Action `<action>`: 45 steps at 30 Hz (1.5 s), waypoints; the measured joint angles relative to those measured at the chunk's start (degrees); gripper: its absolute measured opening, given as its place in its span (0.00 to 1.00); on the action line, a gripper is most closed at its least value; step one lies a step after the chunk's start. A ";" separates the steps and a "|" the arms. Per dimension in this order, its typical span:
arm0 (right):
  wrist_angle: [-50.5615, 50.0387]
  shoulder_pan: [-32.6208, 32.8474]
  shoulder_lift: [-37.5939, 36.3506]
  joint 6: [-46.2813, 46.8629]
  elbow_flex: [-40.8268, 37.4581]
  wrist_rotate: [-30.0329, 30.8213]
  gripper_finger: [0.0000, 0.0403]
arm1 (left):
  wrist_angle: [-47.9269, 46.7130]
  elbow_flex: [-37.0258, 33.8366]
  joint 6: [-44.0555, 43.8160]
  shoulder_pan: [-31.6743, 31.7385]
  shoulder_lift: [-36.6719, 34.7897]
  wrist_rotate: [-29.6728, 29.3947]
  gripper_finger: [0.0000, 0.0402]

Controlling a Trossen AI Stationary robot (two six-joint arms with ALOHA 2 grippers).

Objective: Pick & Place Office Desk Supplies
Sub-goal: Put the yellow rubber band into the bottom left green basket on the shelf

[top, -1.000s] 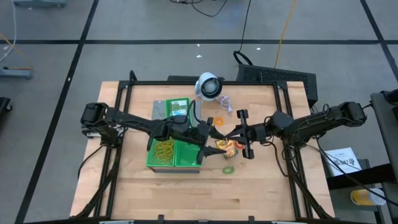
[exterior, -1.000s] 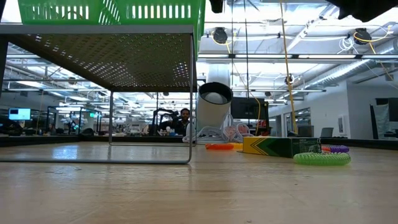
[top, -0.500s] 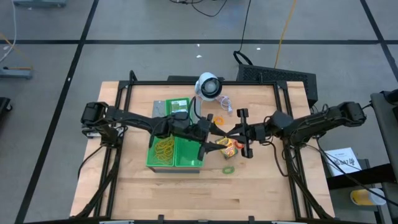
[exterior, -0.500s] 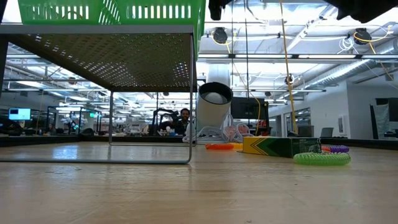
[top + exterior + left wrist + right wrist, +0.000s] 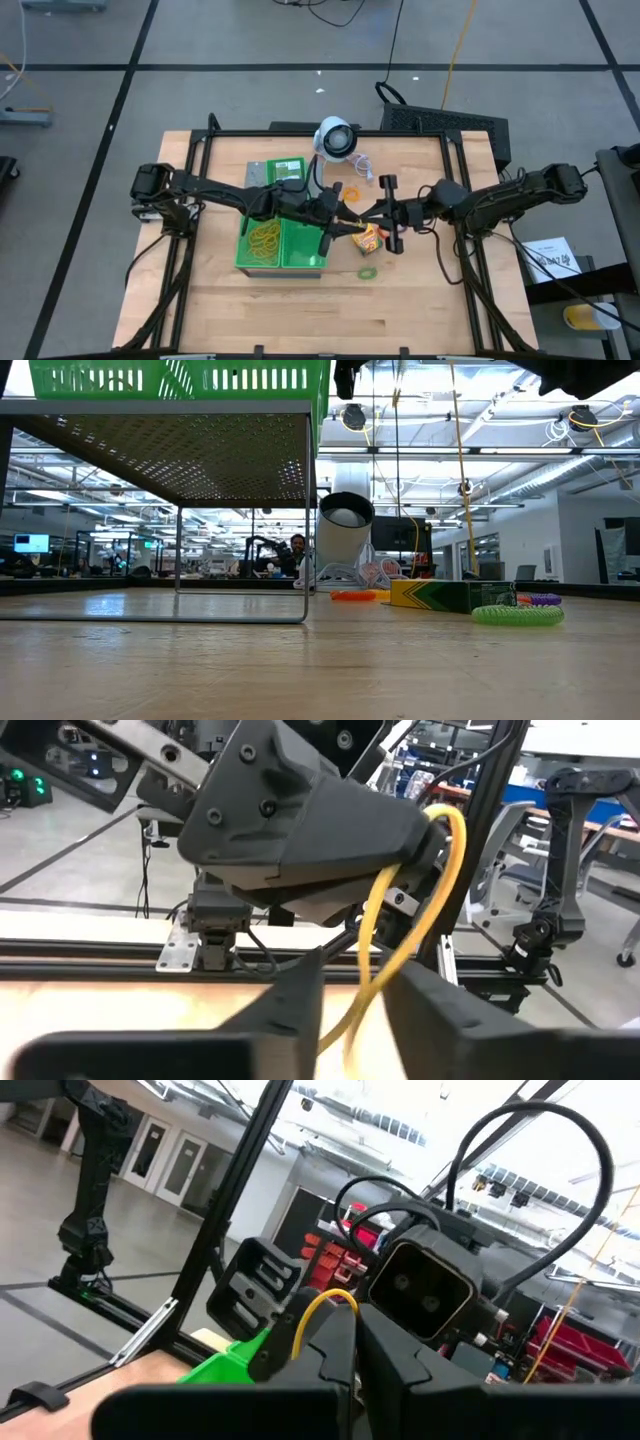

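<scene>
A tan-yellow rubber band (image 5: 349, 216) hangs in the air between my two grippers at the table's middle. My right gripper (image 5: 362, 217) is shut on it. My left gripper (image 5: 338, 215) faces it from the table's left, open, with a finger on either side of the hanging band (image 5: 372, 970). Under them a yellow-and-green crayon box (image 5: 368, 237) lies flat on the table. A green band (image 5: 368, 272) lies nearer and an orange band (image 5: 352, 190) farther back. More yellow bands (image 5: 265, 236) lie in the green tray (image 5: 300, 258). My right gripper pinches the tan-yellow rubber band between its two fingers, coming level from the table's right. A short arc of the band (image 5: 322, 1296) stands out beside the fingers. The band is lifted clear of the table, and its free loop (image 5: 440, 850) hangs slack toward my left gripper.
The white round device (image 5: 336, 138) with its cord stands at the table's far edge. The green tray sits on a raised wire rack (image 5: 240, 510) left of centre. A black frame runs around the table. Bare wood lies along the near edge.
My left gripper has barely moved and is still close to my right gripper. The gap between the two grippers has stayed about the same. The crayon box and the bands on the table have stayed where they were.
</scene>
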 joint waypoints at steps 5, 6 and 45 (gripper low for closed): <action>-1.45 0.00 0.00 0.70 0.00 0.80 0.01 | -0.25 0.00 0.44 0.00 0.00 0.00 0.05; -1.70 0.00 -0.01 1.31 0.00 2.36 0.02 | -0.45 0.00 0.42 0.07 0.00 0.04 0.03; -48.00 0.61 -23.43 18.12 -0.07 15.23 0.34 | -57.33 -8.87 -37.21 -30.31 -37.67 -55.39 0.05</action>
